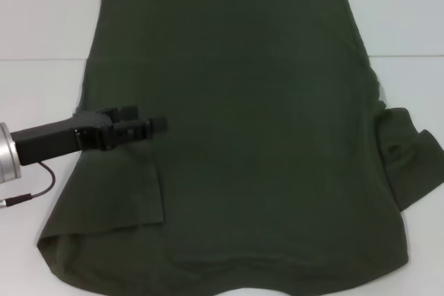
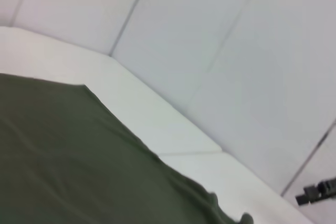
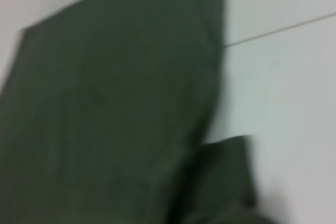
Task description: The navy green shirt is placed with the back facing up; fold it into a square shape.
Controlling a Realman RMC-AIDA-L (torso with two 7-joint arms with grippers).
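While spread plain side up across the white worktop point(image 1: 41, 88), the navy green shirt point(image 1: 250, 136), its nine o'clock sleeve folded inward. Above that fold, the left gripper point(image 1: 156, 125), fully open, nothing visibly held.

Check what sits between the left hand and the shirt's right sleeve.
Only the shirt's own plain back panel; head view shows nothing else between the left hand and the right sleeve.
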